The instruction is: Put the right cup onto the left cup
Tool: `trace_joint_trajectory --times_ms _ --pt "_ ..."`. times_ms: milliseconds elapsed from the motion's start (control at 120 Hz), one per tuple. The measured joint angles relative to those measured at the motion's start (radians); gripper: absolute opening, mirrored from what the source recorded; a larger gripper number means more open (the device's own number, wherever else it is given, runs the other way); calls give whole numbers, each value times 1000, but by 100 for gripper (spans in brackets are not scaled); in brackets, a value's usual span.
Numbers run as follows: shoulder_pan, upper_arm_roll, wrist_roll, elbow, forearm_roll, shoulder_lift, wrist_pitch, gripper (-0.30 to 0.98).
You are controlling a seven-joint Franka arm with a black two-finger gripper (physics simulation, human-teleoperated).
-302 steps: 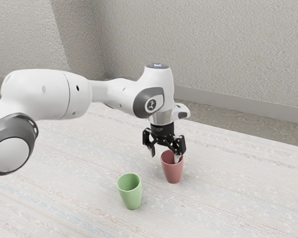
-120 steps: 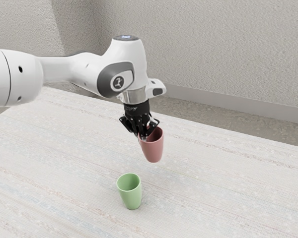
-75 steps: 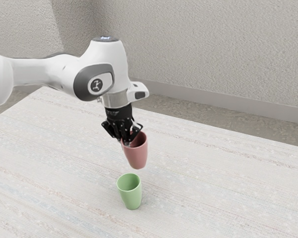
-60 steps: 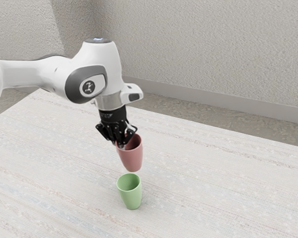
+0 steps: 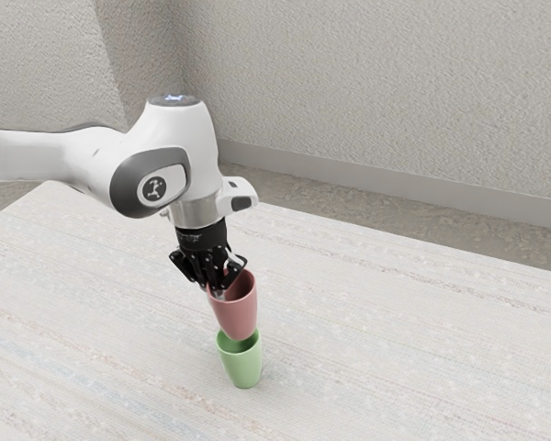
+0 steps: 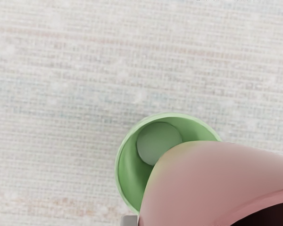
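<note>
Exterior view: holding the tapered pinkish-red cup [image 5: 236, 317], slightly tilted, by its wall near the rim, clamped in the black two-finger gripper [image 5: 218, 292]. Keeping its base at the mouth of the tapered green cup [image 5: 243, 365], upright on the pale streaked table [image 5: 395, 349]. Unable to tell about contact between cups.

Table [image 5: 395, 340]: pale, faintly striped | green cup [image 5: 243, 366]: upright, standing directly on it
</note>
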Motion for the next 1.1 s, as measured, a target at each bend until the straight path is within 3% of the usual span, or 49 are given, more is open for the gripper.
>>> trace_joint_trajectory --times_ms 800,983,1100 --pt "10 1 -27 -54 -3 55 90 -10" --pt "10 1 -25 -52 -13 63 97 29" --pt "10 1 -24 -50 -16 63 98 46"
